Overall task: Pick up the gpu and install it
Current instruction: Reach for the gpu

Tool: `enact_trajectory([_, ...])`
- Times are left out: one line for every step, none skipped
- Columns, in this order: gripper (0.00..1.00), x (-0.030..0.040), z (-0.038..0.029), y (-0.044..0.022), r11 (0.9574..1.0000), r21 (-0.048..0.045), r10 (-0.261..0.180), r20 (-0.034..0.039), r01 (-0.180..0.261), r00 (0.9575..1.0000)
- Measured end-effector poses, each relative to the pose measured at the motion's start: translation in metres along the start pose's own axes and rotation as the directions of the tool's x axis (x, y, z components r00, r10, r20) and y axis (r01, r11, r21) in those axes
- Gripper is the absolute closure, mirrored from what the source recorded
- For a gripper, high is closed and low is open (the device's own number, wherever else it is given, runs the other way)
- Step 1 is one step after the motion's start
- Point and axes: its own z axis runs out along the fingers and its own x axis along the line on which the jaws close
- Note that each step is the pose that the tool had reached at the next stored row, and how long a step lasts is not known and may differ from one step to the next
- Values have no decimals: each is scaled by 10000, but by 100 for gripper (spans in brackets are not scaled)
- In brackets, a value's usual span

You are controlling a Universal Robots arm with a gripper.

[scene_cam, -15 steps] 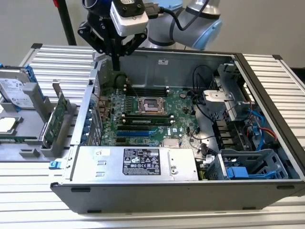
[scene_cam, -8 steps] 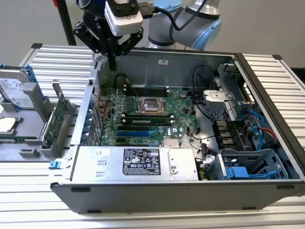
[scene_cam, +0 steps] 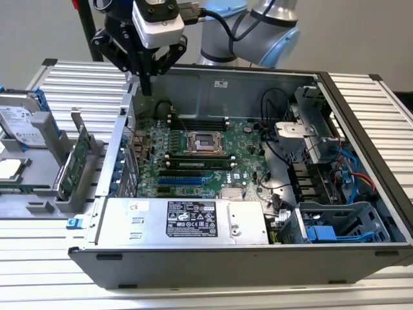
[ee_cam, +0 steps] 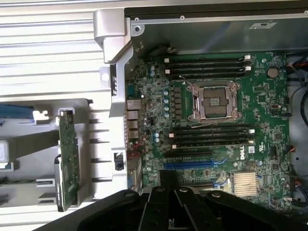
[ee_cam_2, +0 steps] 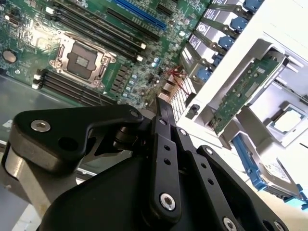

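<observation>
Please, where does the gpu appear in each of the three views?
Exterior view: the gpu stands in the grey holder, on the exterior view's left of the case.
Second wrist view: gpu in that holder, outside the case.
First wrist view: the same.
Shared landmark: CPU socket.

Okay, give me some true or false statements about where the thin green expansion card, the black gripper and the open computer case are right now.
1. The thin green expansion card with the silver bracket stands on edge in the grey holder, outside the open grey computer case. True.
2. The black gripper is shut on the card. False: it is shut on nothing, above the case's edge, apart from the card.
3. The large green motherboard lies inside the case. True.
4. The card sits in the long blue slot on the motherboard. False: that slot is bare.
</observation>
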Motion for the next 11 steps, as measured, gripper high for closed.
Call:
enact_trajectory([100, 14, 0, -1, 10000, 0, 1, 0, -1, 10000])
enact_trajectory([100, 28, -1, -2, 10000, 0, 0, 0, 0, 10000])
enact_trajectory([100, 41, -1, -3, 10000, 0, 1, 0, -1, 10000])
enact_trajectory([100, 55, -1, -4, 10000, 0, 1, 0, -1, 10000])
enact_trajectory([100, 68, -2, -5, 10000, 0, 1, 0, -1, 10000])
enact_trajectory([100, 81, -2, -6, 10000, 0, 1, 0, -1, 10000])
enact_trajectory([100, 94, -2, -7, 10000, 0, 1, 0, -1, 10000])
enact_trajectory([100, 110, -2, -8, 10000, 0, 0, 0, 0, 10000])
enact_trajectory([100, 125, -3, -9, 10000, 0, 1, 0, -1, 10000])
enact_trajectory([100, 138, -3, -10, 10000, 0, 1, 1, -1, 10000])
enact_trajectory([100, 151, -3, -11, 10000, 0, 1, 0, -1, 10000])
